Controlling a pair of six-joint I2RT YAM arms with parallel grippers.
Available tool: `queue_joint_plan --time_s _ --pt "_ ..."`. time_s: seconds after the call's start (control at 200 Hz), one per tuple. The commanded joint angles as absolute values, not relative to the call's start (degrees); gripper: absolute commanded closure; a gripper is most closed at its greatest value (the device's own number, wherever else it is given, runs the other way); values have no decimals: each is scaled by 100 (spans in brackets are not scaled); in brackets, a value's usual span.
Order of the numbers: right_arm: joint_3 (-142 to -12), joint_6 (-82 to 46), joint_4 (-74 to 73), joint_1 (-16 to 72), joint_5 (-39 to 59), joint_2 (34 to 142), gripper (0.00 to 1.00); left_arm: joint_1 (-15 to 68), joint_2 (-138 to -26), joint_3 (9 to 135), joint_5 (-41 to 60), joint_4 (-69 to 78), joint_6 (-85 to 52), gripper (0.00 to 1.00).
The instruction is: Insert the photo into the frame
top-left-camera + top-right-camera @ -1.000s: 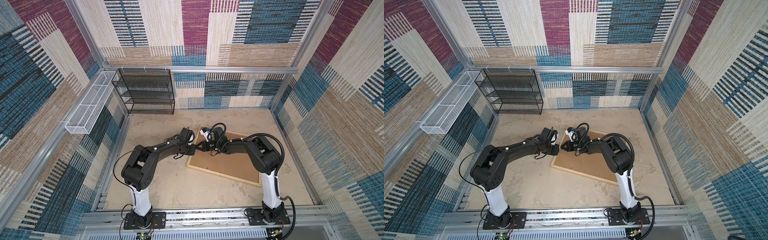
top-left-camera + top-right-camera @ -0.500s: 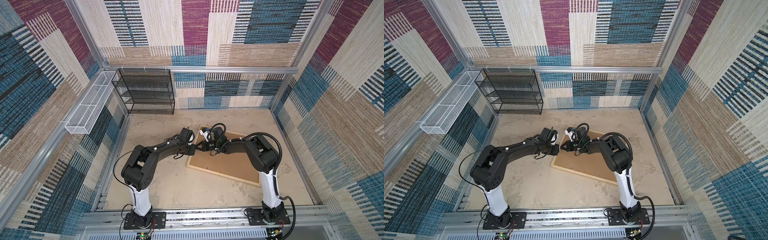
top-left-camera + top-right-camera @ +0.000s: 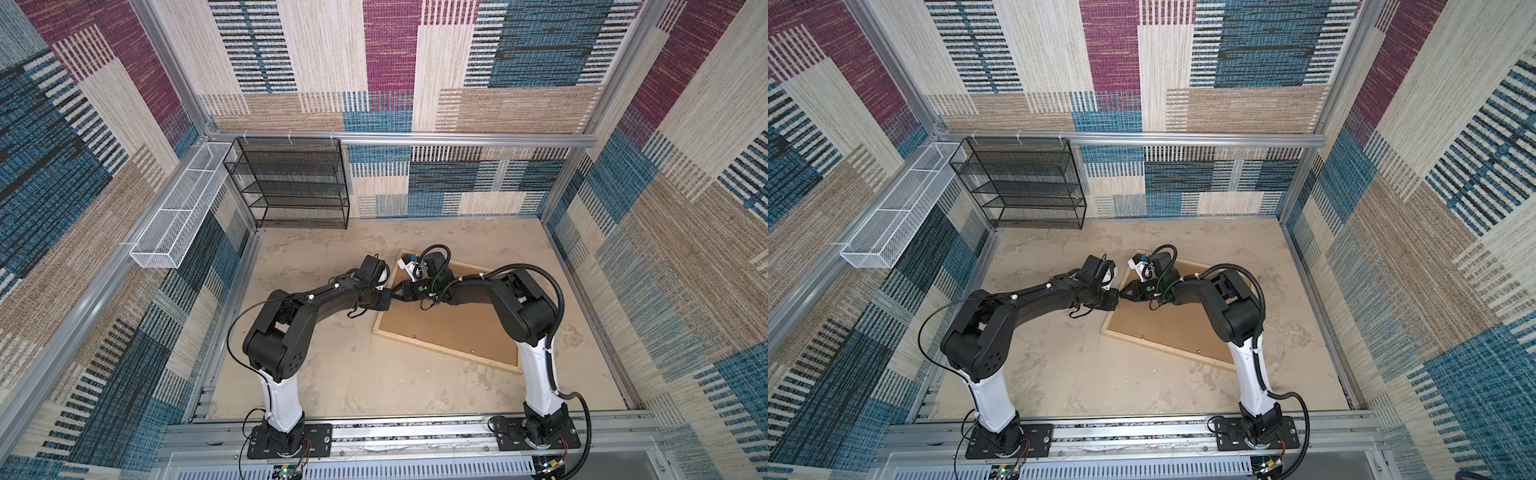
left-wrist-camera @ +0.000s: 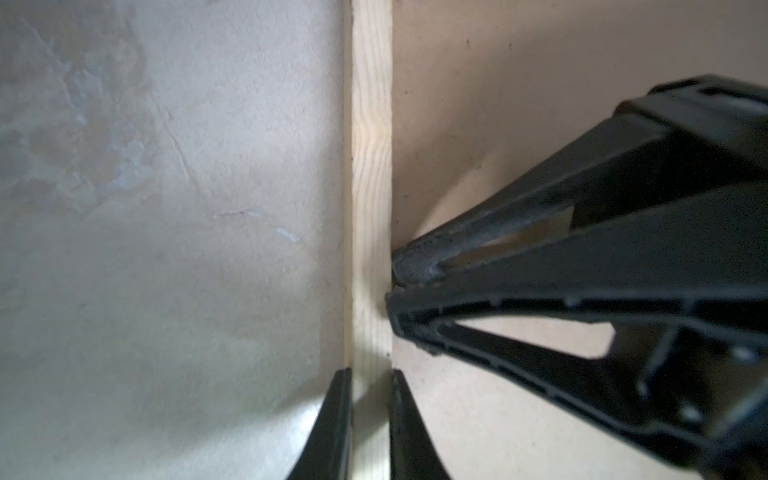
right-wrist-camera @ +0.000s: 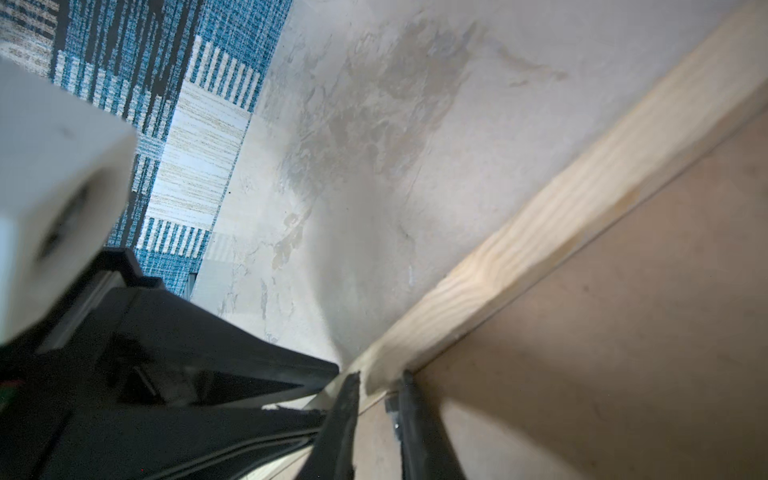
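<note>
The large rectangular frame of thin pale wood strips point(image 3: 440, 350) lay flat and askew on the marbled beige tabletop point(image 3: 332, 353), back uppermost, with a plain brown backing board point(image 3: 453, 320) filling its opening in both top views; the photo showed in no view, so whether it lay under that board could not be told. Both arms met at the frame's side nearest the left arm; the left gripper point(image 4: 370, 374) pinched the wood strip point(image 4: 370, 166), one finger on the table side and one on the board side; the right gripper point(image 4: 397, 291) reached in from over the board point(image 4: 540, 83), its tips at the seam where board met strip, fingers a little parted in the right wrist view point(image 5: 376, 382) and nothing plainly caught between them. The step in hand looked like work on the backing, the left arm steadying the frame while the right worked the board's edge; with no print in sight, the task seemed early or mid-way. The next move would call for a firm hold on the strip and fine placement at that narrow seam, so that the board lifts or seats without the frame sliding.
</note>
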State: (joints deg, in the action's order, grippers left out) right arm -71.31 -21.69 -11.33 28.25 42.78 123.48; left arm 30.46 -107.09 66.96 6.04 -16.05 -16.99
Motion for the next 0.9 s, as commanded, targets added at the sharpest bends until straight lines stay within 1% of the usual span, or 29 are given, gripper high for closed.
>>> queue_joint_plan --time_s 0.0,0.075,0.12,0.215,0.235,0.406,0.596,0.746,0.891 --pt "-7182 -1930 -631 2689 4046 12082 69 3067 -10689 6706 600 -1661 -1810 79" --pt "-7171 -1826 -482 2549 3905 11800 67 3061 -10620 6697 512 -1663 -1802 75" --pt "-7116 -1765 -400 2446 3791 11584 63 3067 -10577 6697 427 -1687 -1819 73" --pt "-6974 -1614 -119 2188 3390 11077 60 3065 -10467 6665 346 -1685 -1791 70" --pt "-6940 -1576 -49 2131 3243 10967 57 3067 -10433 6650 336 -1683 -1793 70" --pt "-6562 -1326 782 1416 1741 10034 44 3076 -10045 6355 286 -1406 -1750 64" --pt "-6060 -1264 1265 417 914 9246 37 3093 -10097 6308 294 -1332 -1749 64" --pt "-5759 -1351 1236 -90 919 8823 36 3159 -10221 6368 259 -1361 -1687 65" --pt "-5713 -1431 1196 -298 1108 8699 36 3249 -10339 6444 -29 -1528 -1639 65"
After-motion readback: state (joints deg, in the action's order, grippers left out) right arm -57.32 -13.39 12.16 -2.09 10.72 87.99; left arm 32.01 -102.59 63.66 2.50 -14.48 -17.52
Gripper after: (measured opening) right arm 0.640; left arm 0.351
